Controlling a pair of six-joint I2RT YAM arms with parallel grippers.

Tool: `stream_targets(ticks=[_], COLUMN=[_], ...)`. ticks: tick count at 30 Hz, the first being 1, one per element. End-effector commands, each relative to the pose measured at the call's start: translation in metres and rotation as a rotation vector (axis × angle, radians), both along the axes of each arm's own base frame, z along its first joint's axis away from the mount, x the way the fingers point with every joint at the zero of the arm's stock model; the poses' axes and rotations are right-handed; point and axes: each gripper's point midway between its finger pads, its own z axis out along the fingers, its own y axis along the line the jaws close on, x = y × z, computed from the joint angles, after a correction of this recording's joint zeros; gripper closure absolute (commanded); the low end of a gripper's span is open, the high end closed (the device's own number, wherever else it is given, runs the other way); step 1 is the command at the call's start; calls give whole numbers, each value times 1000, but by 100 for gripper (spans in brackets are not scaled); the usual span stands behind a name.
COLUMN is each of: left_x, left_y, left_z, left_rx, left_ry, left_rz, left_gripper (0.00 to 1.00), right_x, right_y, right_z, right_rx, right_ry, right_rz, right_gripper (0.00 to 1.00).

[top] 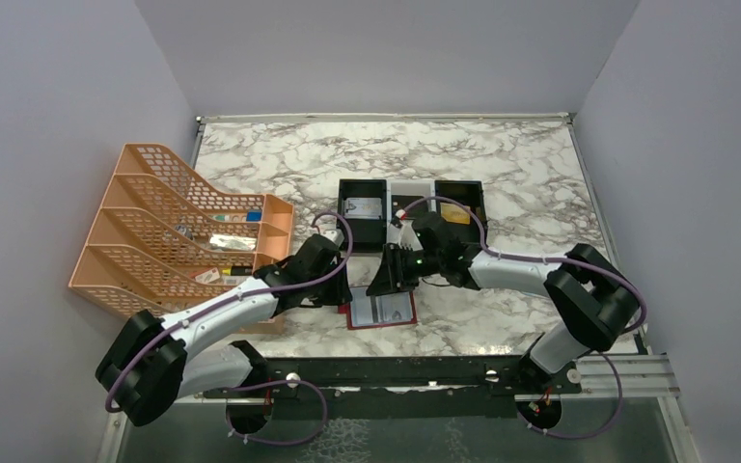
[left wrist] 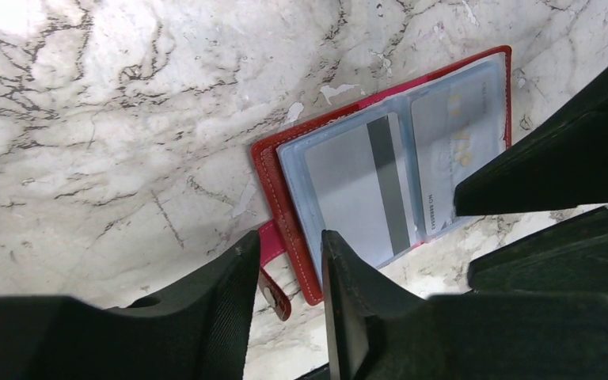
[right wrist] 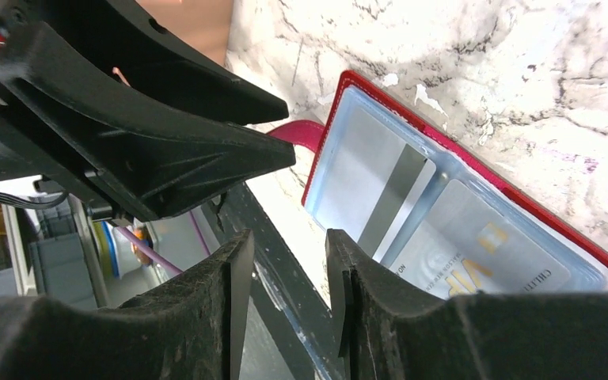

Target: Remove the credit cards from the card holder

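Note:
The dark-red card holder point(top: 382, 311) lies open near the table's front edge. In the left wrist view point(left wrist: 285, 198) its left pale blue panel holds a silvery card with a grey stripe point(left wrist: 352, 190). Its right panel holds a silvery-white card with gold lettering point(left wrist: 459, 134). Both also show in the right wrist view point(right wrist: 380, 178) point(right wrist: 483, 253). My left gripper point(left wrist: 289, 257) is open, its fingers astride the holder's left edge and strap tab. My right gripper point(right wrist: 285, 257) is open and empty, just above the holder's near edge. In the top view the left gripper point(top: 341, 289) and right gripper point(top: 386, 280) meet over the holder.
A black-and-white three-compartment tray point(top: 410, 188) stands behind the grippers, with a silvery card point(top: 365, 208) in its left bay and a gold card point(top: 455, 216) in its right bay. An orange file rack point(top: 183, 231) stands at the left. A black rail point(top: 396, 371) runs along the front edge.

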Motion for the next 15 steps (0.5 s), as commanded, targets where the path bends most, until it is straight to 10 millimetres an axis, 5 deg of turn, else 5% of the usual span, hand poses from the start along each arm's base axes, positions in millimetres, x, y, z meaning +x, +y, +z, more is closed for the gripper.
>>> stream_targets(ticks=[1, 15], left_x=[7, -2], left_y=[2, -46], left_z=[17, 46], left_rx=[-1, -249], left_ry=[-47, -41], left_rz=[35, -129], left_gripper=[62, 56], right_x=[10, -5], right_y=[-9, -12], right_z=[4, -27], right_rx=[-40, -41], right_ry=[-70, 32], right_rz=[-77, -76], right_gripper=[60, 66])
